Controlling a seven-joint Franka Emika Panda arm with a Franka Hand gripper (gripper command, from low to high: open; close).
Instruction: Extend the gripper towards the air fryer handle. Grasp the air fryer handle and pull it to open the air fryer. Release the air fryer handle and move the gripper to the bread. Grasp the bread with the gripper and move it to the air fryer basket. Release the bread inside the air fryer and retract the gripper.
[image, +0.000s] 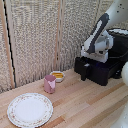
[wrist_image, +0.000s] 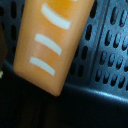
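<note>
Hovering over the air fryer basket, bread fills the wrist view; pincer open

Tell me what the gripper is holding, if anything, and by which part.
The bread fills the wrist view over the perforated air fryer basket, but no fingers show on it, and the open gripper is holding nothing.

Wooden table, plate, pink cup, bowl, air fryer
</note>
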